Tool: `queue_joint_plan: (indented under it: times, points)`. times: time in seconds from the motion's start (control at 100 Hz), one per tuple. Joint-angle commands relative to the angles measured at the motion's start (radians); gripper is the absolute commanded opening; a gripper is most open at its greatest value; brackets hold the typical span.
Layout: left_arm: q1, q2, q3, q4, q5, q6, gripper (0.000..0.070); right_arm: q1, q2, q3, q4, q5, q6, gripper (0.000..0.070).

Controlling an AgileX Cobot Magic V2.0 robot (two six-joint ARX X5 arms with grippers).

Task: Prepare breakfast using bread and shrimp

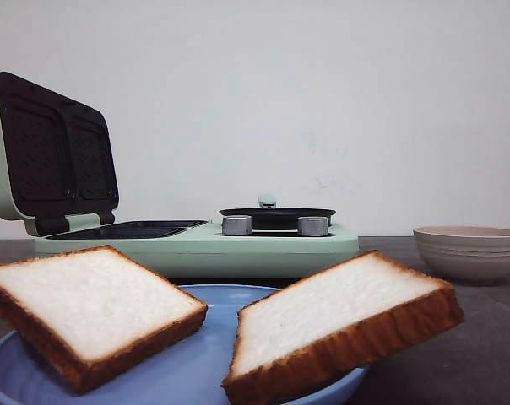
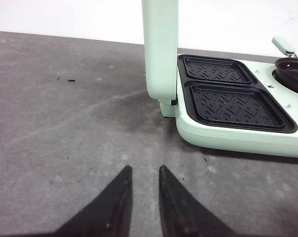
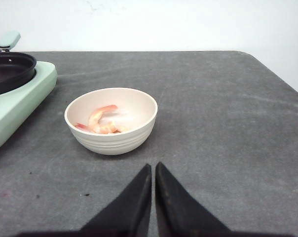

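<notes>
A: What lies nearest?

B: Two slices of bread, left slice [image 1: 90, 314] and right slice [image 1: 339, 325], both tilted on a blue plate [image 1: 183, 371] at the front of the grey table [image 1: 483, 337]; the right slice hangs over the plate's rim; neither gripper shows in the front view, so how far the bread is from them I cannot tell.

A: And the grippers?

B: The left gripper [image 2: 141, 185] hangs over bare table with its fingers slightly apart and nothing between them; the right gripper [image 3: 153, 180] has its fingers pressed nearly together, also holding nothing.

A: Take the green sandwich maker [image 1: 196, 245] as the landmark.

B: It stands behind the plate; its lid [image 1: 48, 156] is raised upright at its left end, and two dark ribbed plates [image 2: 233, 94] lie exposed beside the lid; a small black pan [image 1: 276, 217] sits on its right part, behind two silver knobs [image 1: 236, 225]; the left gripper is off its lid end, apart from it; the cream bowl [image 3: 111, 121] stands to its right, just ahead of the right gripper, with pink shrimp [image 3: 100, 121] inside; a white wall [image 1: 322, 84] is behind everything.
</notes>
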Motion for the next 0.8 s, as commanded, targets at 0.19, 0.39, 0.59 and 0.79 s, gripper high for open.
queue_joint_plan:
  times: [0.19,0.39,0.59,0.79]
  points:
    - [-0.002,0.001,-0.017,-0.005,-0.003,0.011,0.0012,0.003,0.000,-0.002,0.003,0.001,-0.008,0.0005]
    - [-0.002,0.001,-0.017,-0.005,-0.003,0.011,0.0012,0.003,0.000,-0.002,0.003,0.001,-0.008,0.0005]
    - [-0.002,0.001,-0.017,-0.005,-0.003,0.011,0.0012,0.002,0.000,-0.002,0.003,0.031,-0.040,0.0004]
    - [-0.001,0.001,-0.017,0.000,-0.003,0.011,0.0012,0.002,0.000,-0.002,0.003,0.087,-0.041,0.0005]
